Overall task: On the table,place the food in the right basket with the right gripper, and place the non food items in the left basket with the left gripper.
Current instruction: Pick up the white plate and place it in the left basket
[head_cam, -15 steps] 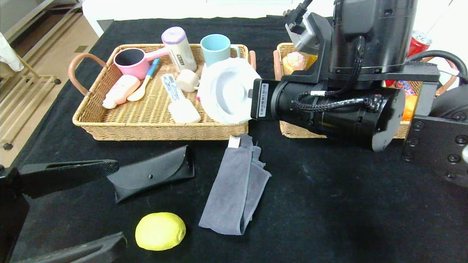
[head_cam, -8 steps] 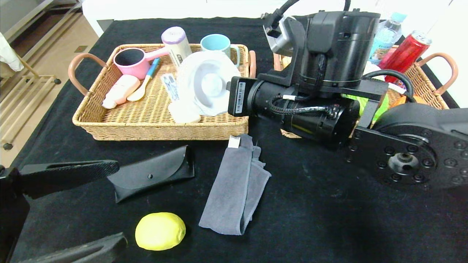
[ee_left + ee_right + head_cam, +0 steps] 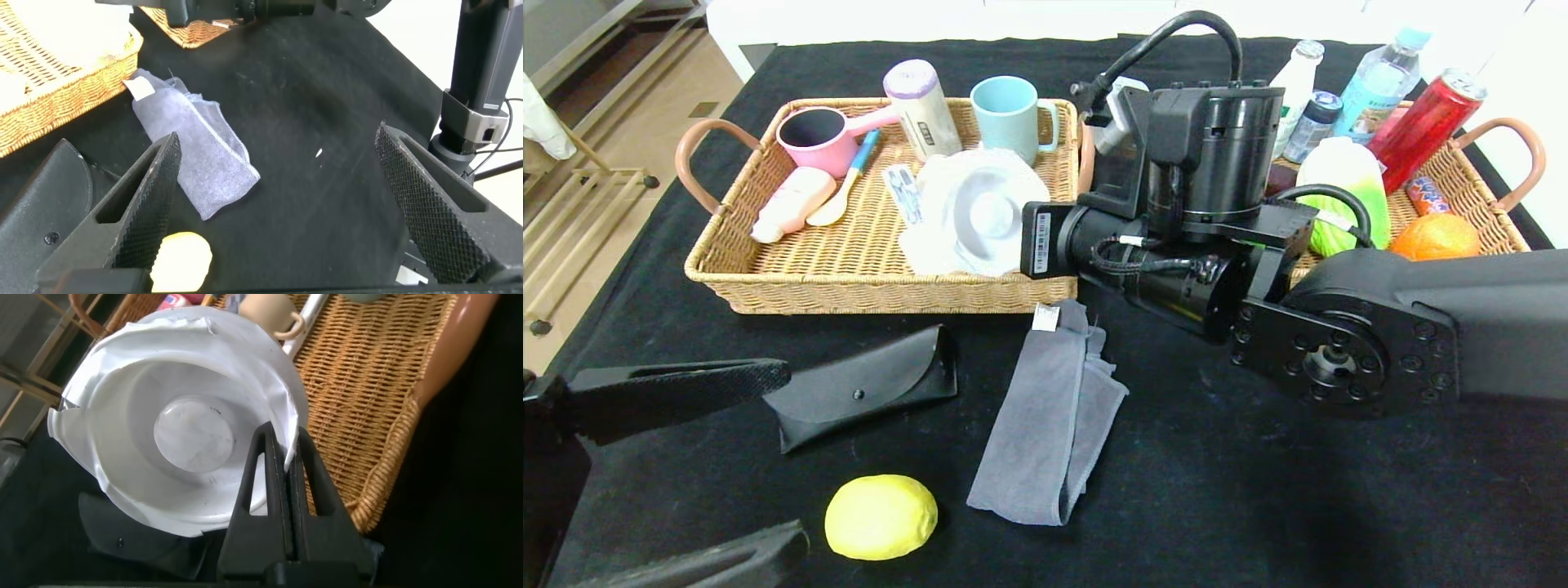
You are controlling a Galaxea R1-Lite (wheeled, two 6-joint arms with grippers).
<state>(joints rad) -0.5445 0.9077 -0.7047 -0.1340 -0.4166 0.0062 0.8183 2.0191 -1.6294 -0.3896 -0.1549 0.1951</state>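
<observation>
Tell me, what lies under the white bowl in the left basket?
The white bowl is clamped by the right gripper over the left basket. A white item shows beneath its edge; anything else is covered.

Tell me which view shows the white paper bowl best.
The right wrist view: the white paper bowl fills the picture, its rim clamped in the shut right pincer. The head view shows the bowl above the left basket, partly behind the arm. The left wrist view shows only part of it, at the top left.

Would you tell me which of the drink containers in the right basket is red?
The red can at the far right, leaning beside the clear water bottle; the other bottles are white or clear.
</observation>
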